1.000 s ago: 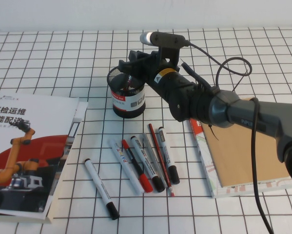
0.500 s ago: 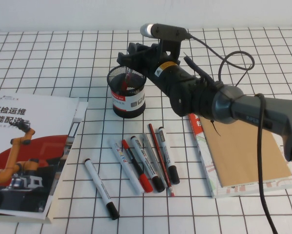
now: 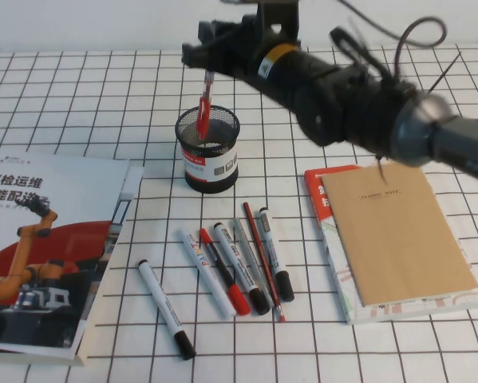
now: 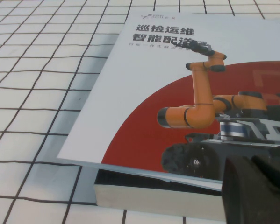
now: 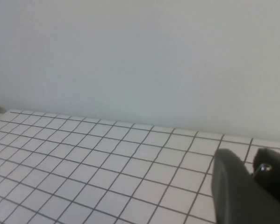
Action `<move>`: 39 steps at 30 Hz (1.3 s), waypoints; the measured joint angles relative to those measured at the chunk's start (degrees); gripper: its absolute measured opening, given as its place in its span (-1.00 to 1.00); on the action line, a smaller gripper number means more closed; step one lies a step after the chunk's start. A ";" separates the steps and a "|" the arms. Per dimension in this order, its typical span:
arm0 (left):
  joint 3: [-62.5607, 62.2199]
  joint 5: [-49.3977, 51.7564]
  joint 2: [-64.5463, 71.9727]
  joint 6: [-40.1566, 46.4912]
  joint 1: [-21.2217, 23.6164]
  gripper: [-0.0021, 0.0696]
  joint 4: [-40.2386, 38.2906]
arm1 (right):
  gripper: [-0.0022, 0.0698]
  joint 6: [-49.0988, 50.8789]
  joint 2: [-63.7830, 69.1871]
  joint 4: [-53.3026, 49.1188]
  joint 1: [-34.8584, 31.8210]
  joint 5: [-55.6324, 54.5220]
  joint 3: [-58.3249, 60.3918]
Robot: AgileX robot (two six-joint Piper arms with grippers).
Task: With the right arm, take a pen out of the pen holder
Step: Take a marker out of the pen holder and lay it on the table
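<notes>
A black mesh pen holder (image 3: 209, 156) stands on the gridded table at mid-back. Straight above it my right gripper (image 3: 207, 67) is shut on the top of a red pen (image 3: 203, 108). The pen hangs nearly upright, and its lower end is level with the holder's mouth. In the right wrist view the right gripper's dark fingers (image 5: 233, 189) fill one corner, with a small shiny pen end (image 5: 262, 168) between them and only wall and grid beyond. My left gripper (image 4: 259, 191) shows only as a dark mass over the corner of a book (image 4: 186, 93).
Several pens and markers (image 3: 240, 267) lie in front of the holder, with one white marker (image 3: 165, 308) off to the left. A robot-cover book (image 3: 43, 247) lies at the left edge. A brown notebook (image 3: 398, 235) rests on a red-edged book at the right.
My right gripper has risen from the holder's rim toward the back, drawing the red pen up out of the holder. The pens on the table have not moved.
</notes>
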 joint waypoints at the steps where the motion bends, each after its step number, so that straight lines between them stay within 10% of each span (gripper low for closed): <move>1: 0.00 0.00 0.00 0.00 0.00 -0.95 0.00 | -0.77 -0.09 -1.49 -0.89 0.00 1.49 0.00; 20: 0.00 0.00 0.00 0.00 0.00 -0.95 0.00 | -0.77 -9.10 -16.94 9.05 2.34 56.09 0.00; 39: 0.00 0.00 0.00 0.00 0.00 -0.95 0.00 | -0.77 -20.20 3.75 20.26 8.04 59.79 -7.59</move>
